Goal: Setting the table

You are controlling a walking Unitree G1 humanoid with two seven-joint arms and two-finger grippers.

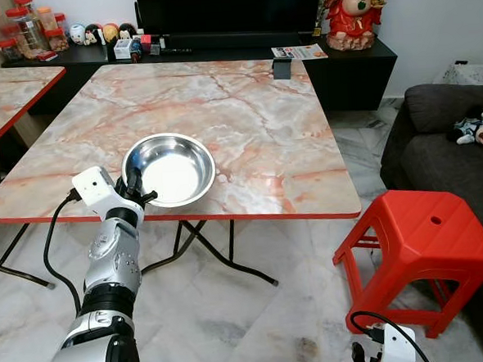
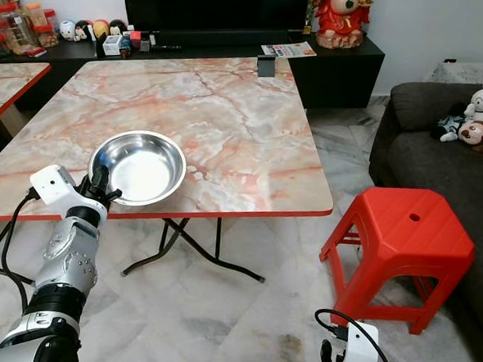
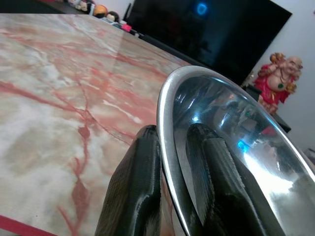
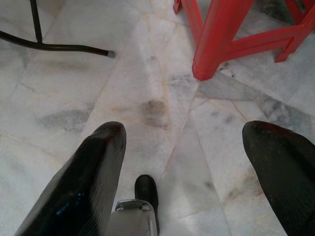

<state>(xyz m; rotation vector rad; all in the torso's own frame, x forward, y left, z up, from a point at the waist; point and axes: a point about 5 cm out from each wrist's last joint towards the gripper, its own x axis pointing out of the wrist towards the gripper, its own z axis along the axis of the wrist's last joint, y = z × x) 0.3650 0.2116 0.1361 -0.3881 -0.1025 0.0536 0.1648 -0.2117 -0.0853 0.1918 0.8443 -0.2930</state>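
Observation:
A shiny steel bowl (image 1: 169, 169) rests on the marble-patterned table (image 1: 246, 115) near its front edge. My left gripper (image 1: 135, 187) is shut on the bowl's near-left rim. In the left wrist view, one black finger (image 3: 135, 191) lies outside the rim (image 3: 167, 147) and the other inside the bowl (image 3: 231, 142). My right gripper (image 4: 182, 167) hangs low over the floor with its fingers (image 4: 83, 177) spread wide, nothing between them.
A red plastic stool (image 1: 414, 248) stands on the marble floor right of the table. A grey sofa (image 1: 443, 128) with soft toys is at the far right. A second marble table (image 1: 7, 97) is on the left. A dark TV cabinet (image 1: 341, 68) runs behind.

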